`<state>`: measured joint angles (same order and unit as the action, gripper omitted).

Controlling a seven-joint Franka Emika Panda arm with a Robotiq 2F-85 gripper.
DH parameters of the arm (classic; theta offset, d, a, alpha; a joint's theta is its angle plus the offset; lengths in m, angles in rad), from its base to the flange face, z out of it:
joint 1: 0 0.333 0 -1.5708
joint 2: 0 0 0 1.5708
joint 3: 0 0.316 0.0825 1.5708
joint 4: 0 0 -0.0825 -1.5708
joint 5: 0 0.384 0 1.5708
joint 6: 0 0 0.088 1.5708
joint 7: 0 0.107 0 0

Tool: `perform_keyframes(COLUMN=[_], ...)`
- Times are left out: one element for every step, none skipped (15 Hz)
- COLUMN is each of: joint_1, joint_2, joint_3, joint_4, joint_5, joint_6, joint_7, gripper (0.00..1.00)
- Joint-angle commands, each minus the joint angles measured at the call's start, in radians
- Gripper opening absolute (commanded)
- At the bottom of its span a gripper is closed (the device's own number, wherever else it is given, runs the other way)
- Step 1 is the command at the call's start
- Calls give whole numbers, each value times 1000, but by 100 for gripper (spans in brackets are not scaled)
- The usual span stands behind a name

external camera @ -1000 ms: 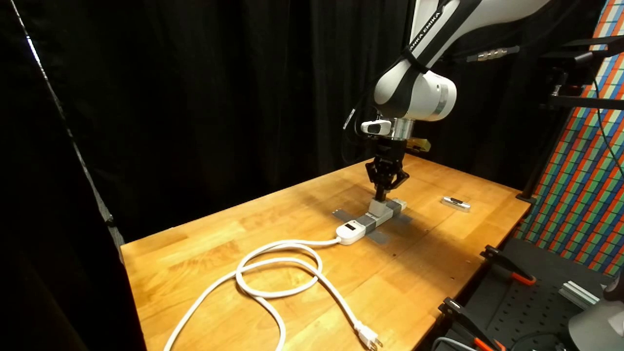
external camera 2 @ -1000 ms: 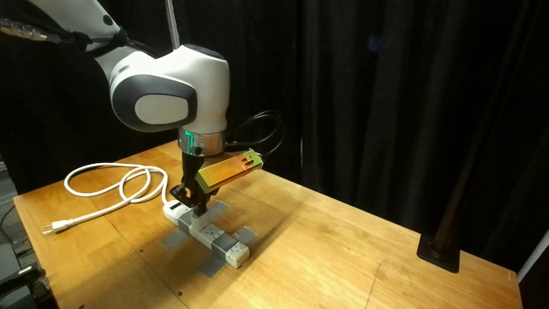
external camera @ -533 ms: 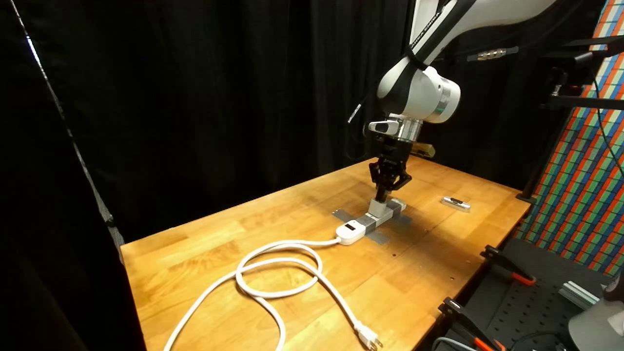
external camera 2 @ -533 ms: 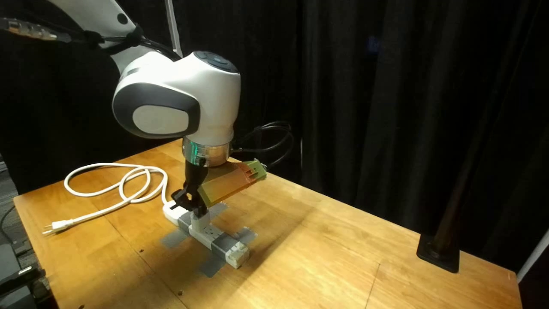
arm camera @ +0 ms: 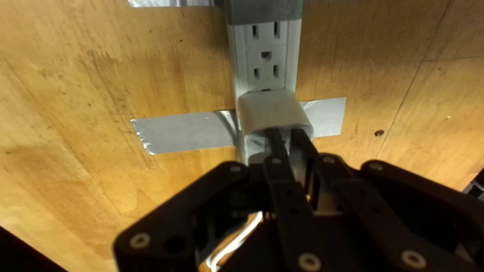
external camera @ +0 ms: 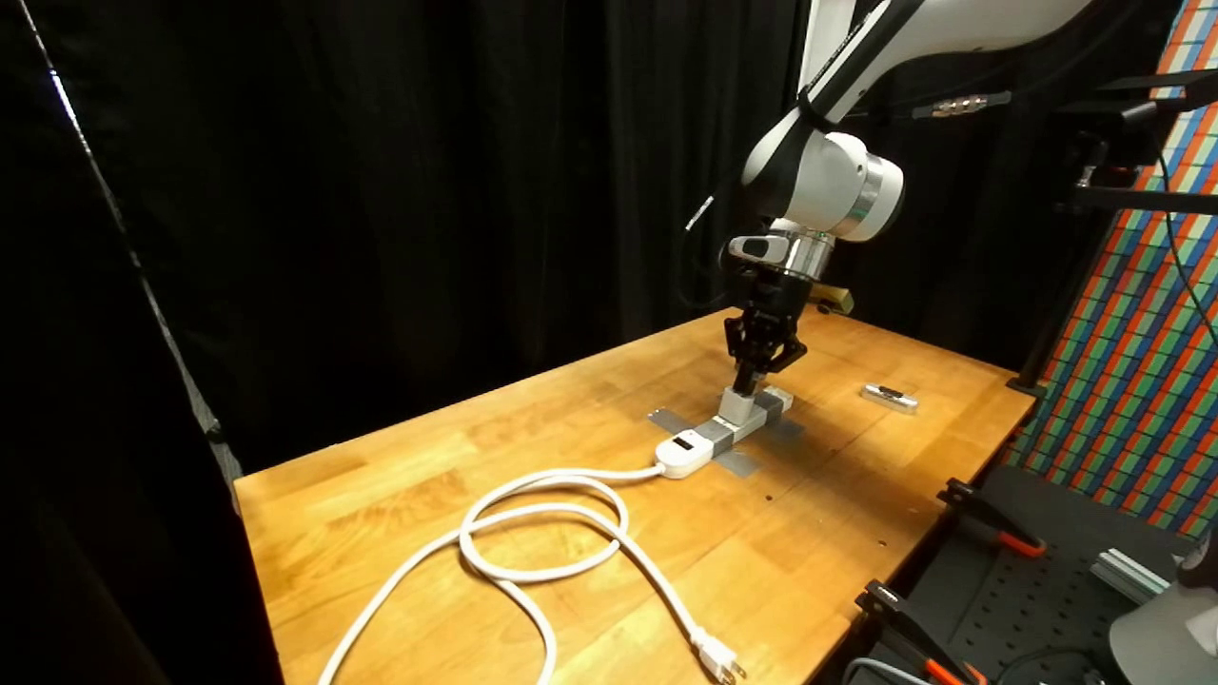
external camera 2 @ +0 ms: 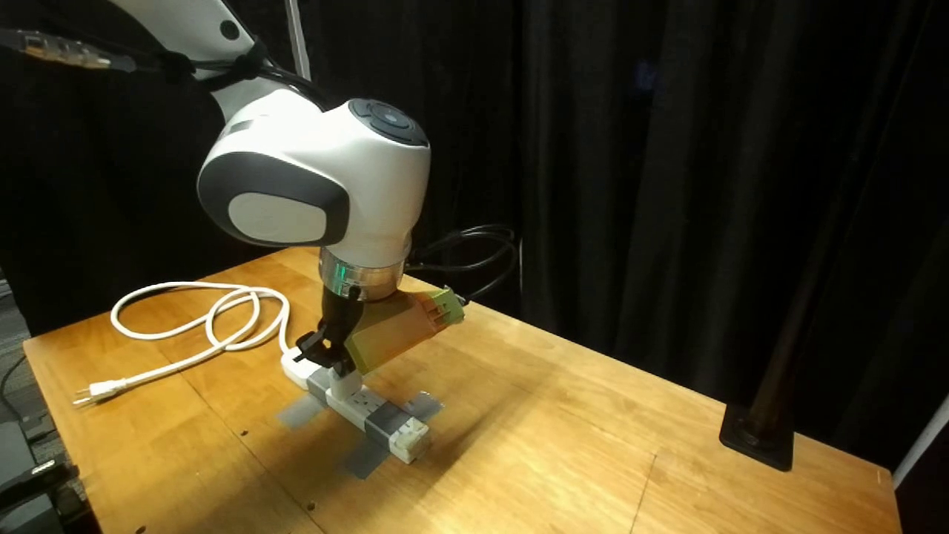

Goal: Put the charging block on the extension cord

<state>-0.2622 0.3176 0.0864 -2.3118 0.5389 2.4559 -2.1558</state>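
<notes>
The charging block (arm camera: 272,109) is a small whitish-grey cube. It stands upright on the socket bar (arm camera: 266,71) of the extension cord, also in both exterior views (external camera: 736,409) (external camera 2: 344,386). Its prongs are hidden, so how deep it sits cannot be told. The extension cord's white cable (external camera: 542,576) lies in loops on the table. My gripper (arm camera: 284,132) is above the block and leans. Its fingers (arm camera: 276,141) are close together with a narrow gap. Their tips lie over the block's top face, inside its outline, not around its sides. No held thing shows between them.
Grey tape (arm camera: 185,132) fixes the bar to the wooden table. An open three-slot outlet lies beside the block. A small silver object with a dark top (external camera: 890,397) lies on the table. Clamps (external camera: 990,518) grip the table edge. A black stand base (external camera 2: 756,441) stands at a corner.
The wrist and hand have tilted to the right in both exterior views. The fingertips stay at the block. The block and socket bar have not visibly moved.
</notes>
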Motion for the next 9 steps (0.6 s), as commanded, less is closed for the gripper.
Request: perform_keyframes(joint_1=[29,33,36,38,39,41,45,46,49], joint_2=[105,101,99,99,100,101,100,98,97], joint_3=[5,3,1,0,0,-2,-5,-6,-8], joint_4=[-35,-40,-41,-42,-41,-40,-42,-43,-45], joint_5=[-2,-11,-18,-23,-26,-32,-39,-45,-50], joint_6=[5,6,7,9,8,11,15,13,15], joint_7=[-13,-6,-3,0,3,9,15,16,19], gripper=[13,13,13,13,13,13,13,13,13])
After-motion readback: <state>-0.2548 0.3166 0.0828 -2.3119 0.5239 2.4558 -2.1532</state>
